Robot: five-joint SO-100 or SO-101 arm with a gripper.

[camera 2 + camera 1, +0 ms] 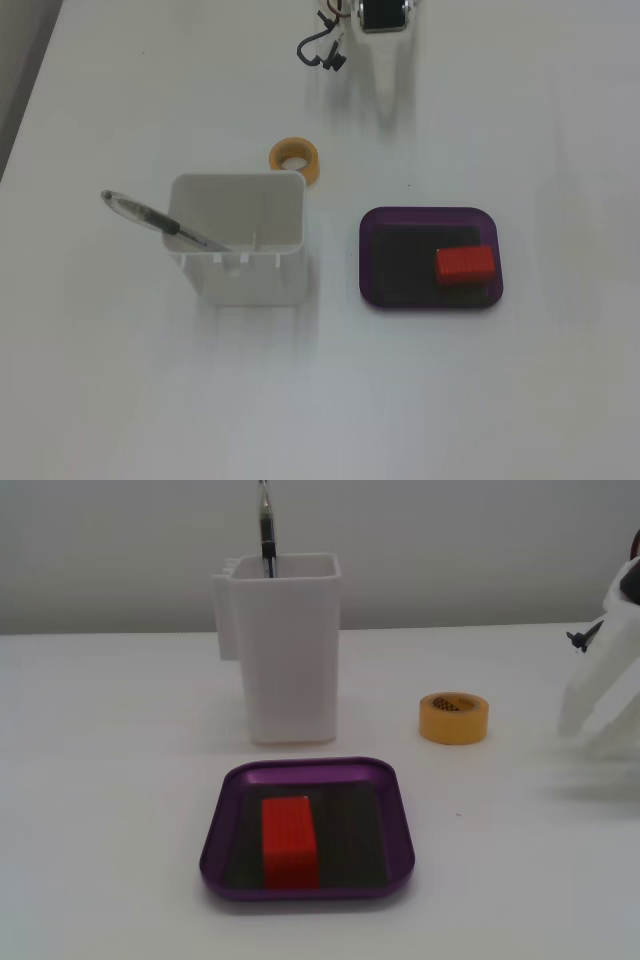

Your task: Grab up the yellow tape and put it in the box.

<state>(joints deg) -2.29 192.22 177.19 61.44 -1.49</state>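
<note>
The yellow tape (295,158) lies flat on the counter (520,400) beside the white container (240,250), left and nearer of the blurred fingers (388,80); their opening cannot be told.

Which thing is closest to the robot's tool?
The yellow tape. It lies nearest the tool; the white container and purple tray lie farther away.

white container (240,240) stands at the middle of the table (560,400) | pen (160,220) leans inside it, sticking out to its left | yellow tape (295,159) lies flat just above the container's upper right corner | purple box (372,255) sits right of the container, apart | red block (466,264) lies inside the box | gripper (387,75) blurred, above the tape, apart
</note>
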